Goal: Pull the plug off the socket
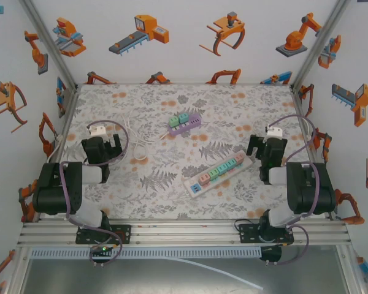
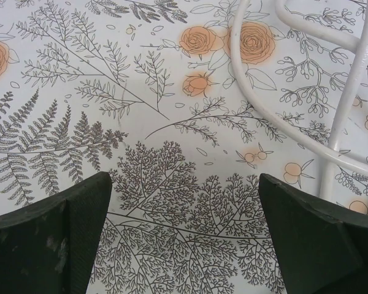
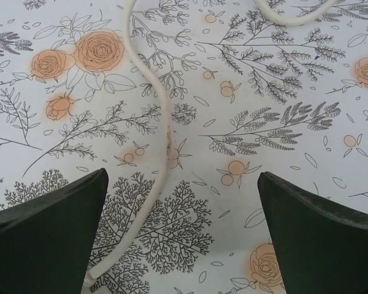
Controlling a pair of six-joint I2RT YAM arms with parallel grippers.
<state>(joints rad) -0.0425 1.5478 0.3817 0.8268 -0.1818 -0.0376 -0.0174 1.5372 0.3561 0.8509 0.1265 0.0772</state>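
Observation:
A long white power strip [image 1: 218, 173] lies slantwise at centre right, with several coloured plugs [image 1: 224, 168] in green, blue, pink and orange seated in its sockets. Farther back a short purple strip [image 1: 184, 124] carries teal and green plugs [image 1: 183, 117]. My left gripper [image 1: 104, 150] hovers at the left, open over bare cloth, with nothing between its fingers [image 2: 49, 239]. A coiled white cable [image 2: 251, 92] runs just to its right. My right gripper [image 1: 267, 150] stands open beside the white strip's far end. Its fingers [image 3: 319, 233] are empty, and that strip's white cord [image 3: 162, 110] runs under them.
The table is covered by a floral cloth [image 1: 159, 184] and enclosed by white walls with printed robot pictures. A white cable loops [image 1: 137, 147] between the left gripper and the purple strip. An aluminium rail [image 1: 184, 229] runs along the near edge.

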